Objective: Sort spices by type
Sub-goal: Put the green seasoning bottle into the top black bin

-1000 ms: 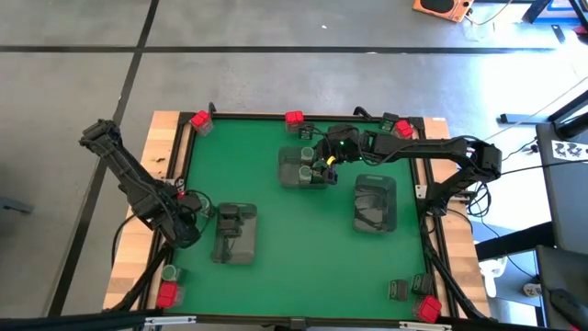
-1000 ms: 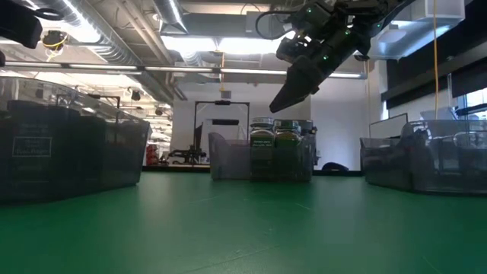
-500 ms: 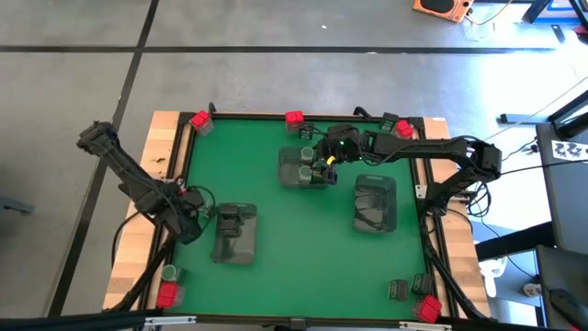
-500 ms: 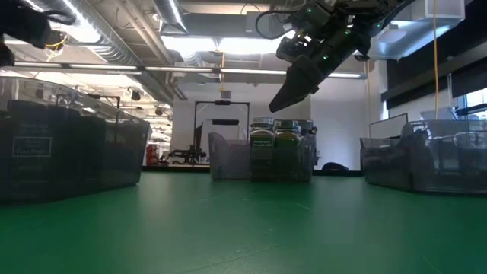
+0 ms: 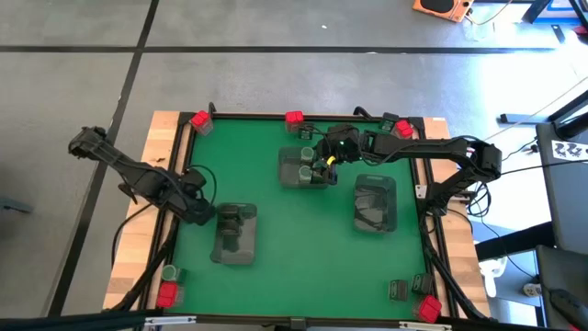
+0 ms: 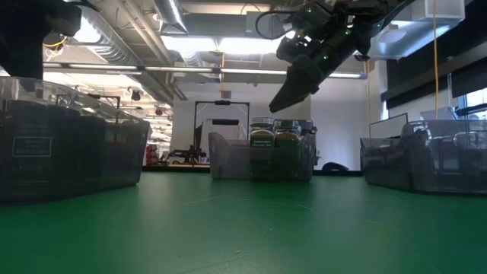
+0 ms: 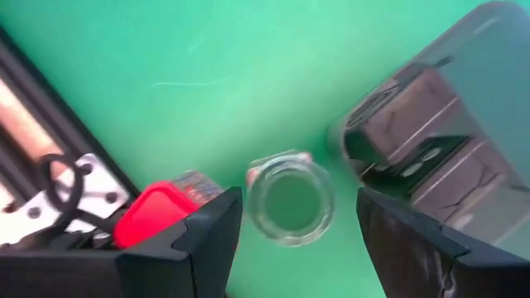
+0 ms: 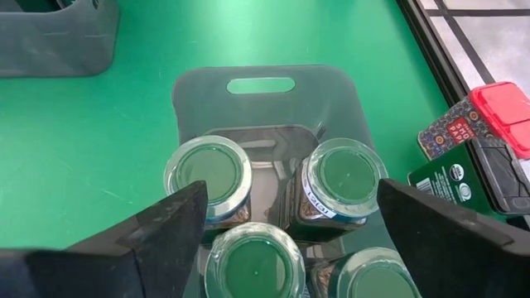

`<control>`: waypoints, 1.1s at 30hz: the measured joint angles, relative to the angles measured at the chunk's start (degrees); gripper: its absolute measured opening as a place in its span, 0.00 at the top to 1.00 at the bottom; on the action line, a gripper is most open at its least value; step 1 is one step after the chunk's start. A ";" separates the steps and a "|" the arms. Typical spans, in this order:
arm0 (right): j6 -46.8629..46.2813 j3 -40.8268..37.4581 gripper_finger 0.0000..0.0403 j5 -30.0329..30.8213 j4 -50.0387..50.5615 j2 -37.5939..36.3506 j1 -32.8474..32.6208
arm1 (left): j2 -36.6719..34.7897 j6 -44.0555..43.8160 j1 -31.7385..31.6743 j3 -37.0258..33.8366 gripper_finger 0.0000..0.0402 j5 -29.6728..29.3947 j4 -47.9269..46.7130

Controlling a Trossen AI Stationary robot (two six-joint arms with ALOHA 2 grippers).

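My left gripper (image 7: 294, 228) is open and points down over a round jar with a green lid (image 7: 290, 199), which stands on the green mat. Its fingers show on either side of the jar, above it. A red box (image 7: 157, 213) lies beside the jar. Close by is the left tray (image 5: 234, 234), which holds dark tins (image 7: 414, 141). My right gripper (image 8: 290, 199) hangs open above the middle tray (image 5: 299, 167), where several green-lidded jars (image 8: 209, 172) stand upright. From table height it (image 6: 293, 87) is clear of the jar tops (image 6: 274, 125).
A third, empty tray (image 5: 375, 202) sits right of centre. Loose spices lie at the mat's corners and far edge: red boxes (image 5: 200, 119) (image 5: 294, 118) (image 5: 401, 127) (image 5: 166, 294) (image 5: 429, 308), a jar (image 5: 170, 272), a tin (image 5: 398, 290). Open mat lies in the near middle.
My left gripper has swung from beside the left tray's far end toward the far edge and a little toward the right, rising somewhat, and the arm behind it has dropped flatter. The right arm has kept still.
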State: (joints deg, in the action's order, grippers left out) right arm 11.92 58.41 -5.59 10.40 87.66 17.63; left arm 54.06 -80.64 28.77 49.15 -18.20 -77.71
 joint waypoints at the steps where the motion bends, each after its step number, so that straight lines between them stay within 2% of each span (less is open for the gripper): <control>1: -0.02 0.00 0.13 -0.02 0.02 0.00 0.00 | 0.25 0.00 -0.31 0.00 0.41 -0.04 0.36; 7: -0.11 0.00 0.13 -0.02 0.08 0.00 0.00 | 3.20 -0.07 -1.75 -0.76 0.41 -0.81 0.86; 11: -0.12 0.00 0.13 -0.02 0.14 0.00 0.00 | 4.84 -0.62 -2.29 -2.56 0.41 1.43 1.21; 18: -0.13 0.00 0.13 -0.02 0.08 0.00 0.00 | 5.02 -0.25 -2.31 -3.59 0.41 1.30 5.58; 33: -0.13 0.00 0.13 -0.03 0.00 0.00 0.00 | 3.29 2.60 -2.31 -3.59 0.41 1.66 5.98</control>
State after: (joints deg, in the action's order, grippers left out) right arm 11.80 58.41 -5.62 10.40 87.66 17.63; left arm 57.35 -78.05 26.46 45.56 -16.54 -71.73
